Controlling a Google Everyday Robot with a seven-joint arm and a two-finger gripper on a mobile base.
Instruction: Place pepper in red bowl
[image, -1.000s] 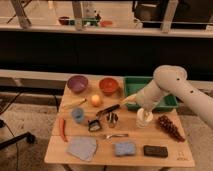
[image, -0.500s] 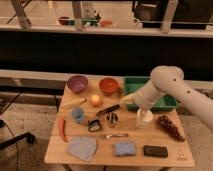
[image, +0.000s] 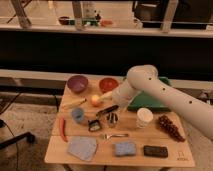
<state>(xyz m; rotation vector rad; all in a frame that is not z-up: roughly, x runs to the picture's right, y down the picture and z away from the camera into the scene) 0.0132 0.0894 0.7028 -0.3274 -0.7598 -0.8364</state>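
Pepper: one; long, thin, red, slightly curved; lies along the left edge of the table, bare wood around it, well apart from the red bowl at the back edge. Bowls: two, the red one beside a purple bowl. Gripper: one, mid-table, near the orange fruit; whether wide or narrow cannot be told

Just right of the white cup lies a grape bunch. A green tray sits behind it and a blue sponge in front to the left. A fork, an orange fruit and a purple bowl lie to its left.
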